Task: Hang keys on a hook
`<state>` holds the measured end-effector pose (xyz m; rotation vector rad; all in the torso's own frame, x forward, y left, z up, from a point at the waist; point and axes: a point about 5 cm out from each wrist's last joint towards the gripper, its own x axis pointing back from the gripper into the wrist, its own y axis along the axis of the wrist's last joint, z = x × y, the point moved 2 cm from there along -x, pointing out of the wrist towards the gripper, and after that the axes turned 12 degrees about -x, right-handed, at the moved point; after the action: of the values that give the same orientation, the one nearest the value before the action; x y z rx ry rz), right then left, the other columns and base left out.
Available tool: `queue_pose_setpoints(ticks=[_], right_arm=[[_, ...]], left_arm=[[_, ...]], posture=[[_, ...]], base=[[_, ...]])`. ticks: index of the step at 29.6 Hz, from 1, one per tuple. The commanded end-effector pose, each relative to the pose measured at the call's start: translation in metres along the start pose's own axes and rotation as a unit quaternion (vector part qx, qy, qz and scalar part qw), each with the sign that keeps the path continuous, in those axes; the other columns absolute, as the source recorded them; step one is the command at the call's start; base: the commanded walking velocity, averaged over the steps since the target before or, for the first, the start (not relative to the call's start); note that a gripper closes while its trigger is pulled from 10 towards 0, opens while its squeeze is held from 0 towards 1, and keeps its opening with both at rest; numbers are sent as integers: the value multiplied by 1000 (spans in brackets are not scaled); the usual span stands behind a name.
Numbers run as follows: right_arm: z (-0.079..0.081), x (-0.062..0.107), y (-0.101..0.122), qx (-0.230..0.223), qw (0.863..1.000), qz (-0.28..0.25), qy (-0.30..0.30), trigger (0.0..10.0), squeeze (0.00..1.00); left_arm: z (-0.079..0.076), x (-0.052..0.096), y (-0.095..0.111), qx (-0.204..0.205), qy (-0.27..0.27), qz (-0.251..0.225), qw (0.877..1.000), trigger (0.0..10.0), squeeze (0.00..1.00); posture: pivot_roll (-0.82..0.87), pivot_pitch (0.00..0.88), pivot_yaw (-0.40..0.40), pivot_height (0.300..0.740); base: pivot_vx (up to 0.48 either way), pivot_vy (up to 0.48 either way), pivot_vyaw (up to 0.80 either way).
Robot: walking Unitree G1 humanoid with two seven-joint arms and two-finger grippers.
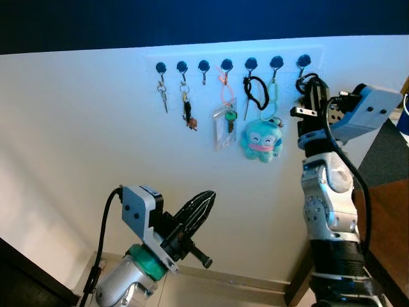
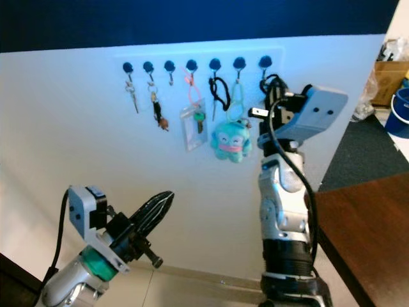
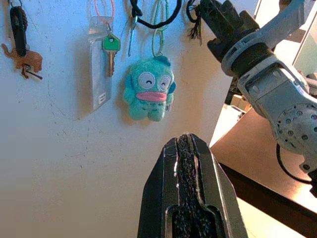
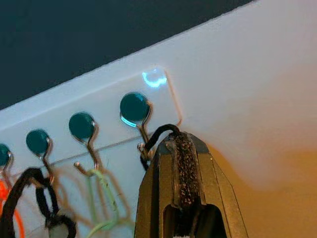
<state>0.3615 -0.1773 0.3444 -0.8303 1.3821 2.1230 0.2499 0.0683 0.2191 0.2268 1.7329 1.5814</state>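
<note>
White wall [image 1: 96, 128] carrying a row of seven dark round-headed metal hooks [image 1: 227, 64] on a pale strip, below a navy band. Raised at the far-right hook [image 4: 136, 110]: right gripper [image 4: 182, 148], fingers pressed together, pinching a black cord loop [image 4: 161, 133] that touches the hook's wire at the gripper's 11 o'clock; keys themselves hidden. Hanging from the other hooks: small silver keys [image 1: 163, 96], a dark key with brown charm [image 1: 188, 112], a green-headed key [image 3: 110, 47] beside a clear plastic sleeve [image 3: 99, 69] on an orange loop, a black cord [image 1: 257, 93], and a teal plush toy [image 1: 261, 141] on a pale green ring. Low at 7 o'clock of the plush: left gripper [image 1: 206, 199], fingers shut, empty, pointing upward. Brown wooden tabletop [image 2: 364, 224] at 4 o'clock.
</note>
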Motion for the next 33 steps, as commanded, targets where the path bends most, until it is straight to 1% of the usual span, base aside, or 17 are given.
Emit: queue_pose_setpoints(ticks=[1,2,3,5,12,13,16,18,19,20,27,30,33], right_arm=[[-2,-1,-1,-6,1000,-1,-4,10000,0],[-2,-1,-1,-6,1000,-1,-4,10000,0],[-5,1,-4,-7,1000,7,-13,10000,0],[-6,2,-6,-7,1000,9,-15,10000,0],[-10,10,-20,-10,999,42,-28,10000,0],[-10,14,-25,-13,998,50,-30,10000,0],[-10,16,-27,-14,998,55,-31,10000,0],[-8,22,-33,-17,997,65,-30,10000,0],[-8,22,-33,-17,997,65,-30,10000,0],[-6,27,-37,-19,997,71,-30,10000,0],[-3,28,-38,-21,997,72,-28,10000,0],[-2,27,-36,-22,997,69,-25,10000,0],[-2,26,-36,-22,997,68,-24,10000,0]], left_arm=[[5,4,-6,-2,9,17,1000,10000,0],[5,4,-6,-2,9,17,1000,10000,0],[5,5,-7,-3,9,20,1000,10000,0],[5,5,-7,-3,10,20,1000,10000,0],[4,5,-10,-8,6,29,1000,10000,0],[4,6,-10,-10,5,31,999,10000,0],[4,6,-11,-11,5,32,999,10000,0],[4,6,-12,-12,6,34,999,10000,0],[4,6,-12,-12,6,34,999,10000,0],[4,6,-12,-13,7,35,999,10000,0],[4,5,-11,-14,7,34,999,10000,0],[0,3,-3,-6,-9,15,1000,10000,0],[-2,2,0,-5,-15,10,1000,10000,0]], posture=[[-105,87,207,740],[-105,87,207,740],[-104,89,209,740],[-104,89,209,740],[-104,89,209,740],[-104,89,209,740],[-104,89,209,740],[-104,89,209,740],[-104,89,209,740],[-104,89,209,740],[-104,89,209,740],[-104,89,209,740],[-104,89,209,740]], base=[[0,0,0],[0,0,0],[0,0,0],[0,0,0],[0,0,0],[0,0,0],[0,0,0],[0,0,0],[0,0,0],[0,0,0],[0,0,0],[0,0,0],[0,0,0]])
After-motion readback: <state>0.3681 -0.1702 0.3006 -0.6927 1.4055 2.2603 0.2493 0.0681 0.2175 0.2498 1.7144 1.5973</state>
